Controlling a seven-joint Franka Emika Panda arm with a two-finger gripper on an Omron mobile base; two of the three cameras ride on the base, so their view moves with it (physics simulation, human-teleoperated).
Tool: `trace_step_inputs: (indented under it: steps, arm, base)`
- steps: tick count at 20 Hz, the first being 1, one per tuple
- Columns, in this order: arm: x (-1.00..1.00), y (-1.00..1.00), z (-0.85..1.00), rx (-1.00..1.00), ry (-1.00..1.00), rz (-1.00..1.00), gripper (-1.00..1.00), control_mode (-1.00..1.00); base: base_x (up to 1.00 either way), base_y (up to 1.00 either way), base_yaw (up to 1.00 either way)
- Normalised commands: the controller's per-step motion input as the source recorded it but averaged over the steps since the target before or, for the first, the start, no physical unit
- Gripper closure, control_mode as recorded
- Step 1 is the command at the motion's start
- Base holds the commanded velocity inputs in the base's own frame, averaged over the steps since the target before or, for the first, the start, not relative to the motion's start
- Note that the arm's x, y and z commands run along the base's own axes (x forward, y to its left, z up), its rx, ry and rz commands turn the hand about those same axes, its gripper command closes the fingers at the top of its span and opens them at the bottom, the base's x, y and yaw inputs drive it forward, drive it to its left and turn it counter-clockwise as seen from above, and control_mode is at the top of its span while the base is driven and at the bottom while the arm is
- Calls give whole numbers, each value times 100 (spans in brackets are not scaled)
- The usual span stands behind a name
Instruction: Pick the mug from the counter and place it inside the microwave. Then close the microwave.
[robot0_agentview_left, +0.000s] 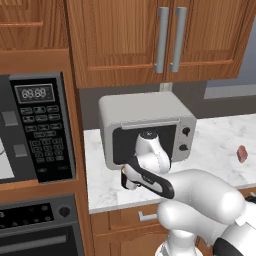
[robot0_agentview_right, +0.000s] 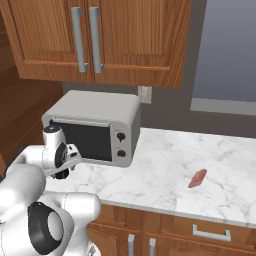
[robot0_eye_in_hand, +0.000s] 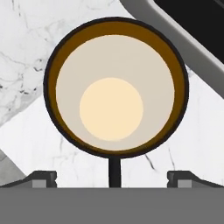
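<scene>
In the hand view I look straight down into the mug (robot0_eye_in_hand: 114, 89): a black rim, a brown inner wall and a cream bottom. Its thin handle (robot0_eye_in_hand: 113, 171) points toward the bottom of that view. My gripper (robot0_eye_in_hand: 113, 179) hangs open right above it, one fingertip (robot0_eye_in_hand: 41, 178) far to each side of the handle, touching nothing. The mug stands on the counter (robot0_eye_in_hand: 26, 57) in front of the grey toaster oven's left corner. In the left base view my gripper (robot0_agentview_left: 128, 181) points down there and my hand covers the mug. The microwave (robot0_agentview_left: 40, 130) shows its keypad at far left.
The light-grey toaster oven (robot0_agentview_left: 145, 125) (robot0_agentview_right: 95, 125) stands on the counter (robot0_agentview_right: 165, 160) just behind my hand. A small red item (robot0_agentview_left: 242, 154) (robot0_agentview_right: 197, 178) lies to the right on the marble. A black oven (robot0_agentview_left: 35, 225) sits under the microwave. Wooden cabinets hang overhead.
</scene>
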Motion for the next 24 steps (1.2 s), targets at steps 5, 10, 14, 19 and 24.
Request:
trace_step_inputs:
  steps: [5,10,14,19,24]
  arm:
    - [3,7,0,0,0,0,-100,-100]
    - [0,0,0,0,0,0,-100,-100]
    - [0,0,0,0,0,0,-100,-100]
    - [0,0,0,0,0,0,100,-100]
    - [0,0,0,0,0,0,100,-100]
  base:
    - [0,0,0]
    - [0,0,0]
    - [0,0,0]
    - [0,0,0]
    - [0,0,0]
